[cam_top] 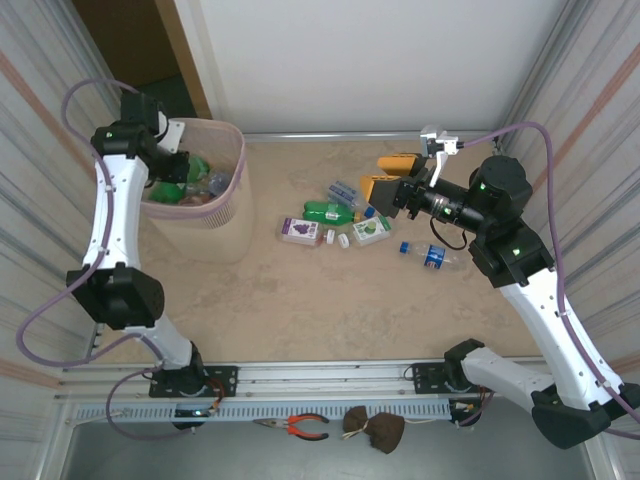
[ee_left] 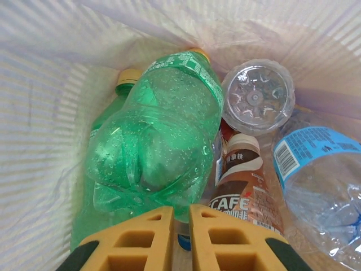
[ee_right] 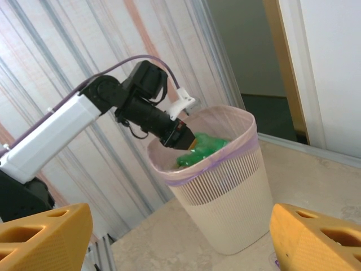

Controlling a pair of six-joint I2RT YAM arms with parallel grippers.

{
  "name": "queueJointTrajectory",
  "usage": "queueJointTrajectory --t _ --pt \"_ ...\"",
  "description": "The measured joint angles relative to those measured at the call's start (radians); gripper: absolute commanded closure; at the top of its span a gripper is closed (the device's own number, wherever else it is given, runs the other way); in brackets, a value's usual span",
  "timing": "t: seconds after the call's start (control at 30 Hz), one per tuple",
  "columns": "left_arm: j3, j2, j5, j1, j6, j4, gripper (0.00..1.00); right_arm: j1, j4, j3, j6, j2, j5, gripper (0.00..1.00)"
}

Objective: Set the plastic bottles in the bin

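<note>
The pink bin (cam_top: 232, 215) stands at the back left with my left gripper (cam_top: 185, 170) down inside it. In the left wrist view that gripper (ee_left: 180, 210) is shut and holds nothing. Just beyond its tips lies a large green bottle (ee_left: 158, 135), beside a brown coffee bottle (ee_left: 245, 180), a clear bottle (ee_left: 258, 96) and a blue-labelled bottle (ee_left: 316, 169). More plastic bottles lie on the table: a green one (cam_top: 328, 211), a purple-labelled one (cam_top: 300, 230) and a blue-labelled one (cam_top: 428, 255). My right gripper (cam_top: 380, 175) hovers open above them, empty, its yellow fingers (ee_right: 45, 240) wide apart facing the bin (ee_right: 225, 197).
Small loose caps (cam_top: 343, 240) lie among the bottles on the table. Pliers (cam_top: 297, 427) and a brown lump (cam_top: 375, 428) rest on the grey surface just in front of the near rail, between the arm bases. Corrugated walls close in both sides, and a dark doorway opens behind the bin.
</note>
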Motion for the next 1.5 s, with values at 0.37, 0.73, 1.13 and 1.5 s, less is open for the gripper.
queueJointTrajectory --t 0.37,0.73,1.13,1.5 --pt "0.151 0.114 -0.006 0.018 0.007 0.096 0.85 0.0 -0.026 0.0 -0.013 0.0 0.016 0.19" --pt "0.237 0.203 0.007 0.019 0.007 0.173 0.85 0.0 -0.039 0.006 -0.023 -0.002 0.023 0.19" --pt "0.188 0.293 0.055 0.024 0.003 0.214 0.85 0.002 -0.043 0.006 -0.023 -0.003 0.027 0.19" --pt "0.13 0.246 0.102 0.023 -0.013 0.193 0.78 0.002 -0.068 0.006 -0.025 -0.003 0.062 0.19"
